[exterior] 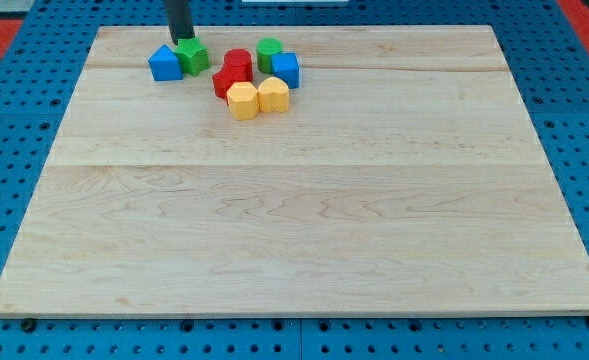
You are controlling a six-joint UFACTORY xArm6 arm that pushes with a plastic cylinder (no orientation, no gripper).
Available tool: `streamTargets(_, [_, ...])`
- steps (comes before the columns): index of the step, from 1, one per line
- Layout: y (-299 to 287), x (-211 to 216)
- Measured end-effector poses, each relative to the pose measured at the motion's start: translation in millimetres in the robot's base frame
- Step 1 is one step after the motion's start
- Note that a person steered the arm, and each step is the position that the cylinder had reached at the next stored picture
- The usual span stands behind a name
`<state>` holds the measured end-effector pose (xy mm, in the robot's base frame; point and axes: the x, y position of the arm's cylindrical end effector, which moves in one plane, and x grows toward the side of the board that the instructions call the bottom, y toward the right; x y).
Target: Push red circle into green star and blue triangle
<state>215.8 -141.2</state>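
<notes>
The red circle (238,61) stands near the view's top, left of centre, in a cluster of blocks. The green star (193,57) and the blue triangle (164,63) touch each other to its left, with a small gap between the star and the circle. My tip (182,41) is at the lower end of the dark rod, just above the green star on the view's top side, close to where the star meets the triangle.
A second red block (229,83) touches the red circle from below. A green circle (268,53) and a blue cube (286,69) stand to its right. Two yellow blocks (242,100) (273,94) lie below them. The wooden board (294,220) rests on a blue pegboard.
</notes>
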Motion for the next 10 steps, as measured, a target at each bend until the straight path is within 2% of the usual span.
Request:
streamTargets(1, [91.7,-22.6])
streamTargets(2, [166.4,-2.3])
streamTargets(3, [191.6,31.6])
streamTargets(4, [149.1,52.2])
streamTargets(5, [69.3,54.1])
streamTargets(7, [-6.6,54.2])
streamTargets(9, [139.5,54.0])
streamTargets(10, [146.5,17.1])
